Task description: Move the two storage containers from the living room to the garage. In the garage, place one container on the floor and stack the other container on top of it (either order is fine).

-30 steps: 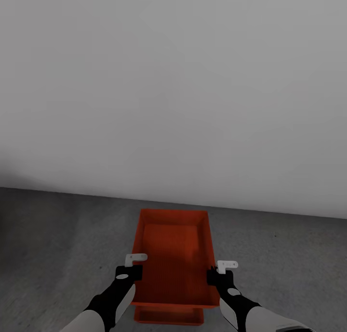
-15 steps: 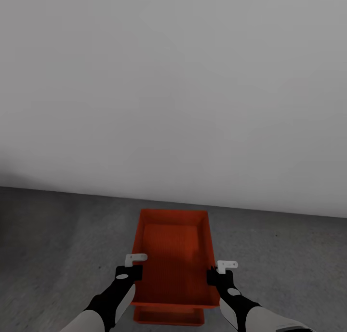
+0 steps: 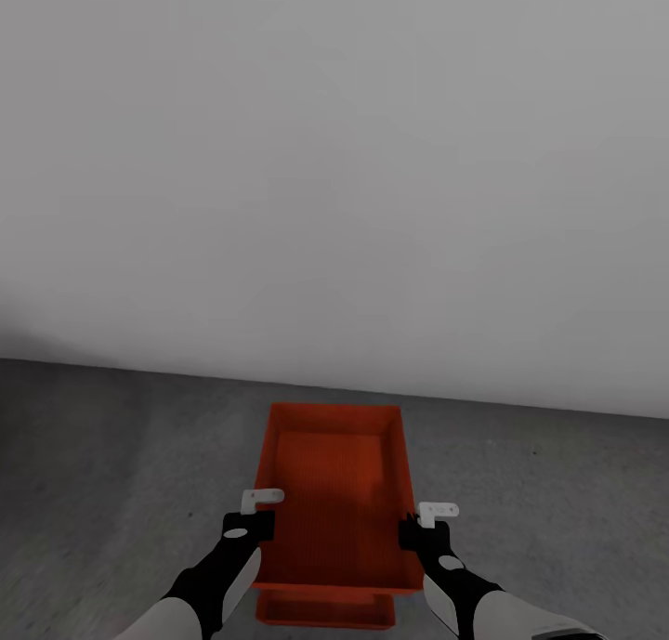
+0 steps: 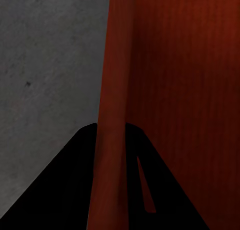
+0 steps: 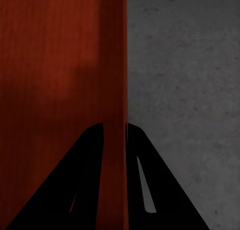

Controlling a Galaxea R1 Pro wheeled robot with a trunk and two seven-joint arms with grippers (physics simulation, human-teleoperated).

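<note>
while both arms reach forward over the dark grey concrete floor (image 3: 111, 454), the upper storage container (image 3: 336, 491) hangs between them, an orange-red ribbed bin with no top. the left claw (image 3: 249, 519) is clamped on the bin's left rim, and the left wrist view shows that wall (image 4: 112, 115) running between the two black fingers (image 4: 75, 190), one inside the bin and one outside. the right claw (image 3: 418, 527) is clenched on the right rim in the same way; its wrist view has the thin red wall (image 5: 116, 89) pinched between its dark fingers (image 5: 145, 190), with speckled floor (image 5: 190, 89) on the outer side.

just behind and below the two claws, nearer the robot's body, the edge of a second storage container (image 3: 325, 610) peeks out from under the held one. whether the two bins touch i cannot tell from here. ahead of the claws, beyond the far end of the held bin, the floor meets a plain pale grey wall (image 3: 334, 176). on the outer side of each claw there is only bare concrete.
</note>
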